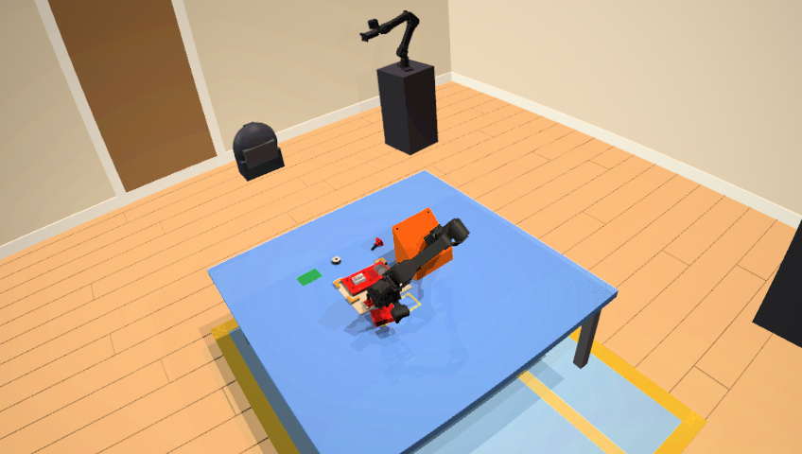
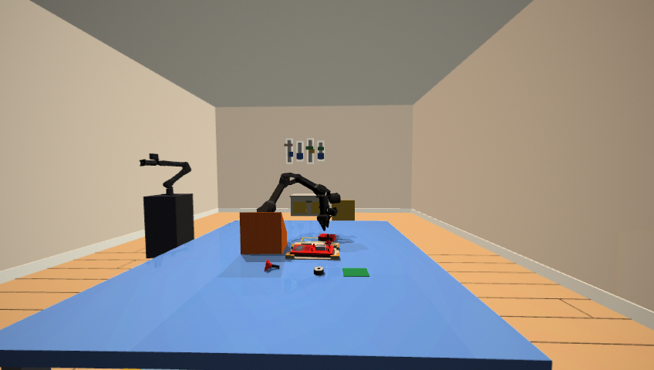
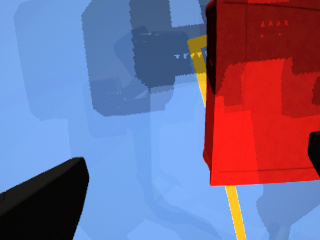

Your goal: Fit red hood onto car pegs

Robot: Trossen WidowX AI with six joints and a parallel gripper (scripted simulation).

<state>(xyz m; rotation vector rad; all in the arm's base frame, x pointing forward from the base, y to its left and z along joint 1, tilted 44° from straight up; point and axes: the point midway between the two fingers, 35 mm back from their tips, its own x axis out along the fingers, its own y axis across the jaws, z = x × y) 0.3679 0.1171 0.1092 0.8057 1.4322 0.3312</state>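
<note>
Gripper over hood, nothing grabbed.

Gripper wide open and empty, hanging above the red hood. Hood lies flat on the blue worktop at a yellow outline, just beside the chassis in its jig.

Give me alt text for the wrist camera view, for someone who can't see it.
A red hood lies on the blue table at upper right, seen from above, on a yellow outline. Two black fingers of the open gripper frame the bottom corners, holding nothing, with the arm's shadow on the table beside the hood.
</note>
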